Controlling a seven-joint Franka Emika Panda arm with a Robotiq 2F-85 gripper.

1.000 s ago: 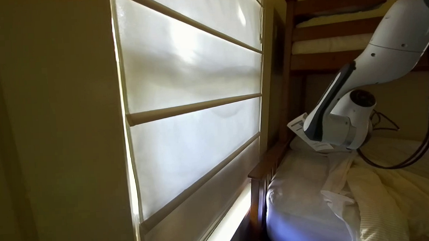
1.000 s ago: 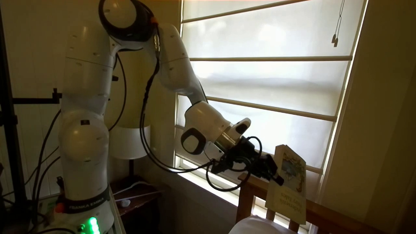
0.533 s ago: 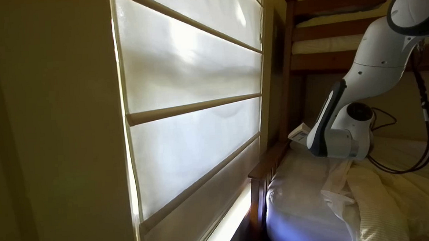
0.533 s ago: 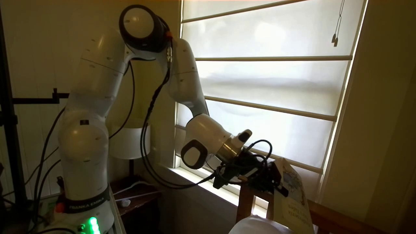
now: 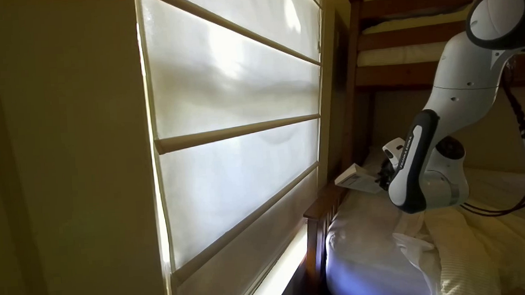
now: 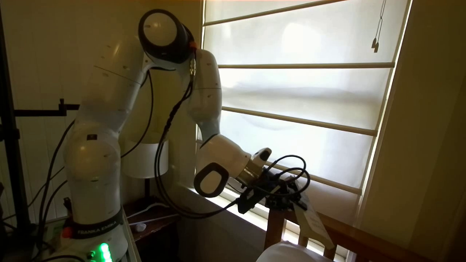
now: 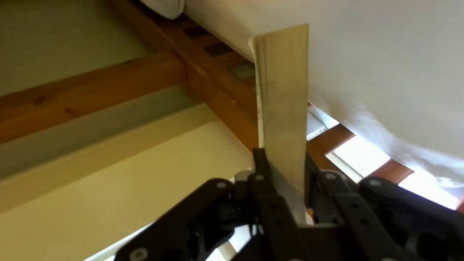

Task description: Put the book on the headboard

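Book (image 7: 284, 98) is clamped in the gripper (image 7: 284, 159), jaws bearing on its two covers. Reason for this hold, as judged: a pinch across the thickness leaves most of the body free for setting down. Location: close to the headboard (image 5: 330, 199), seen across it in both exterior views, with the mattress (image 5: 361, 232) just beside the headboard (contact with the narrow top edge cannot be confirmed). The position probably serves alignment ahead of release, since so slim a support tolerates little error.

Orientation: the long axis appears to lie roughly along the gripper's reach. In an exterior view the book (image 6: 314, 226) slants steeply, one end well below the gripper. In the wrist view a narrow edge shows, running between the jaws and well beyond them, and crossing the headboard obliquely. Levelling the book and turning it parallel to the headboard would likely be required for stable seating.
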